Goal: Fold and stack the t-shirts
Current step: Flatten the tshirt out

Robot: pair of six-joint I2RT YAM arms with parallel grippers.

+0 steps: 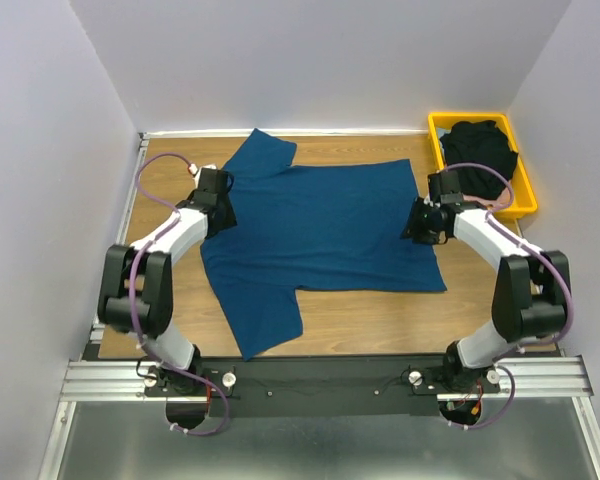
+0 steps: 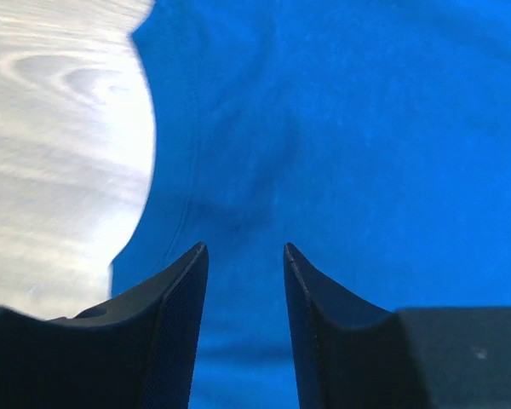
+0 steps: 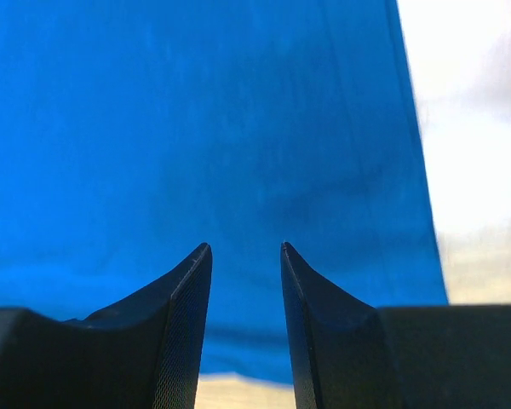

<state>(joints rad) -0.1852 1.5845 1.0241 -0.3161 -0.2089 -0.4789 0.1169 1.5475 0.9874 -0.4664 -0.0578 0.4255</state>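
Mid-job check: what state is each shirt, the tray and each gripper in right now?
blue t-shirt: spread flat on the table, unfolded, both sleeves out.
black t-shirt: bunched up in the tray, not folded.
yellow tray: far right corner, holding the black t-shirt.
left gripper: open, over the blue t-shirt's left end.
right gripper: open, over its right edge.

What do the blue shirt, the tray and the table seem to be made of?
Blue shirt: soft matte cloth, perhaps cotton; it lies limp with faint creases. Tray: smooth yellow plastic, by its moulded rim. Table: wood or wood-look laminate; grain shows.
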